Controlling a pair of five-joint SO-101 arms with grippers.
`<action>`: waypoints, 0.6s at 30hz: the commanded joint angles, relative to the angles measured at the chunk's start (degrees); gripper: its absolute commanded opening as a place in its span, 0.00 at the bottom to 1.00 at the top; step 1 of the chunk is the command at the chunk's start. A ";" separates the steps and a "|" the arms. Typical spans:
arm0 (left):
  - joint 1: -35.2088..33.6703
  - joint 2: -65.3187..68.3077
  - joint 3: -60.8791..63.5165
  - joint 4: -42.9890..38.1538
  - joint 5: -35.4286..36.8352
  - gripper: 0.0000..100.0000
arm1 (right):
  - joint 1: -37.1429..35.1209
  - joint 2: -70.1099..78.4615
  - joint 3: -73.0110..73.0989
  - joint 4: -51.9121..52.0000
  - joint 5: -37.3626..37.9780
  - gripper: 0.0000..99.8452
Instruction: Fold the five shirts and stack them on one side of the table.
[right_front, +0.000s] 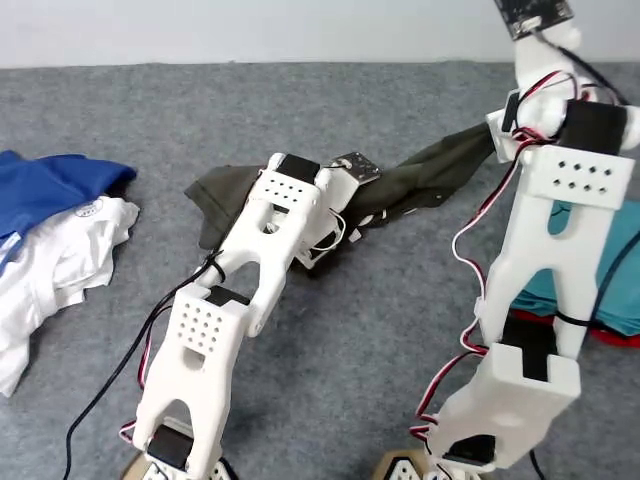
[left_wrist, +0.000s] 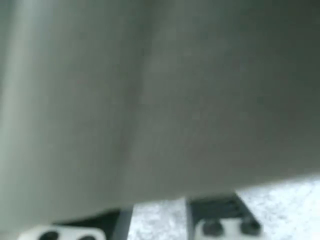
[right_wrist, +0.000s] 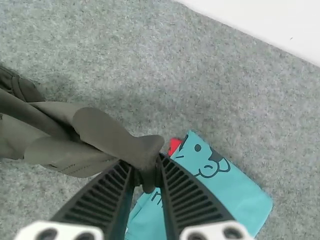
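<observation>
Grey carpet (right_front: 380, 330) runs back to a white wall (right_front: 250, 30) at the far edge. My right gripper (right_wrist: 147, 176) is clamped tight on a bunched end of the olive shirt (right_wrist: 95, 135), held above the teal shirt (right_wrist: 227, 187) on the right side. My left gripper (right_front: 330, 235) is down on the same olive shirt mid-table; whether it grips, I cannot tell. A blue shirt (right_front: 50, 185) and a white shirt (right_front: 60, 255) lie heaped at the left edge, with bare carpet between them and my arms.
</observation>
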 joint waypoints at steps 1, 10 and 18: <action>-0.88 -2.73 -4.44 2.46 -2.46 0.03 | 0.66 -0.92 -0.35 -0.66 0.53 0.01; -6.07 -18.02 -9.27 7.12 -3.69 0.01 | 0.84 -1.01 -4.57 4.00 0.53 0.01; -14.42 -40.62 -9.71 6.15 -3.87 0.01 | 0.84 -1.01 -23.91 9.63 0.53 0.01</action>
